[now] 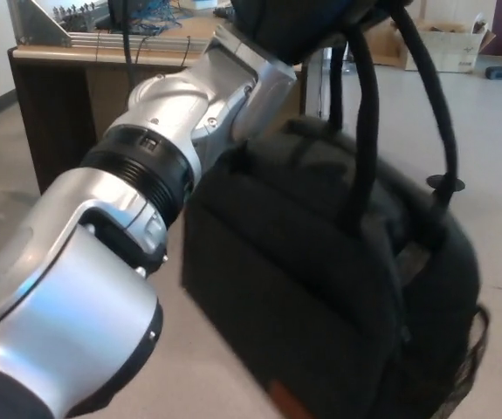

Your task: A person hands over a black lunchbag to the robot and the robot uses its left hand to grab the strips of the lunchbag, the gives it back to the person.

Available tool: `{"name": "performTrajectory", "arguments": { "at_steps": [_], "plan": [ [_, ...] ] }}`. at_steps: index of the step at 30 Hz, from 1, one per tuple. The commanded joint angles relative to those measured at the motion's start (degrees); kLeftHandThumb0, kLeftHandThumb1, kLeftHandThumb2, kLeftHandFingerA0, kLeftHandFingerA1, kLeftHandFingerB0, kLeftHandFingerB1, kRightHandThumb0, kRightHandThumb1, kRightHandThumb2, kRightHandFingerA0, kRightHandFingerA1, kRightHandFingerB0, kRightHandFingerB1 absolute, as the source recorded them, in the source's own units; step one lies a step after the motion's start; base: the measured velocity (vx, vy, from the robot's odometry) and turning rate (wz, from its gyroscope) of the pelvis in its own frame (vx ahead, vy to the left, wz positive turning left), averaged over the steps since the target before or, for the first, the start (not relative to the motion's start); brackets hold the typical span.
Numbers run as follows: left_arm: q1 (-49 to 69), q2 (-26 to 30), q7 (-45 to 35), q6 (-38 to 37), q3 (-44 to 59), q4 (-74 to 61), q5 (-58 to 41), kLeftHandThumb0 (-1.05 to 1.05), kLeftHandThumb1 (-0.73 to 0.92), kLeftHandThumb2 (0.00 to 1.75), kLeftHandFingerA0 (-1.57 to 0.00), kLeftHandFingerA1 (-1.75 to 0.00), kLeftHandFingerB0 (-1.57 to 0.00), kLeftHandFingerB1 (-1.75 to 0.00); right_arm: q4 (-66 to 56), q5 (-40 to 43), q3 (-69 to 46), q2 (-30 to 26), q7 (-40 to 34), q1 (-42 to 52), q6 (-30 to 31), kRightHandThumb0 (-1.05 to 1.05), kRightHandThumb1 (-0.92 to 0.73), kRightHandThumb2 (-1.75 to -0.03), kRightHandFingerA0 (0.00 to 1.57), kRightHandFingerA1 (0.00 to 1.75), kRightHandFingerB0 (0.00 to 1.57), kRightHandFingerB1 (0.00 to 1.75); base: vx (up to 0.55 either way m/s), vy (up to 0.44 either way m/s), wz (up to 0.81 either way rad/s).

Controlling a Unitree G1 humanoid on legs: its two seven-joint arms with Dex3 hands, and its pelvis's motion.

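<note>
Head view shows the robot's big silver left arm (pixel 137 201) reaching up from the bottom left corner toward the top middle. Its left hand (pixel 299 22) is black and sits right at the top edge, partly cut off, closed around the straps (pixel 366 131) of the black lunchbag (pixel 320 288). The two straps run down from the hand, pulled straight, to the top of the bag. The lunchbag hangs in the air below the hand, tilted a little, and it fills the middle and right of the picture. A small orange-brown tag (pixel 287 403) shows near the bag's bottom edge. Some dark mesh (pixel 471 358) sticks out on the bag's right side. Behind the arm stands a brown worktop (pixel 58 96) with cables and metal parts on it. Far back on the grey floor (pixel 495 131) there is a cardboard box (pixel 447 48) and a small dark round spot (pixel 447 183). The right hand cannot be seen.
</note>
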Motion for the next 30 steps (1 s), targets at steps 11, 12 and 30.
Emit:
{"name": "performTrajectory", "arguments": {
  "at_steps": [11, 12, 30],
  "plan": [
    [2.4, 0.3, 3.1, 3.2, -2.3, -0.7, 2.2, -0.27, 0.6, 0.58, -0.84, -1.75, -0.67, -1.63, -0.4, 0.8, -0.4, -0.3, 0.6, 0.1, 0.8, -0.72, -0.65, -1.06, 0.38, 0.56, 0.34, 0.52, 0.0, 0.0, 0.0],
    [2.4, 0.3, 3.2, 3.2, -2.3, -0.7, 2.2, -0.27, 0.6, 0.58, -0.84, -1.75, -0.67, -1.63, -0.3, 0.9, -0.4, -0.3, 0.7, 0.1, 0.8, -0.72, -0.65, -1.06, 0.38, 0.56, 0.34, 0.52, 0.0, 0.0, 0.0],
    [2.5, 1.0, -31.2, 1.2, 3.9, -4.2, -8.7, -0.84, 0.49, 0.87, 0.0, 0.0, 0.0, -0.03, -1.0, 0.7, -0.2, -0.6, 0.7, -0.1, 1.6, -0.72, -0.67, -1.07, 0.36, 0.56, 0.34, 0.52, 0.0, 0.0, 0.0]
  ]
}}
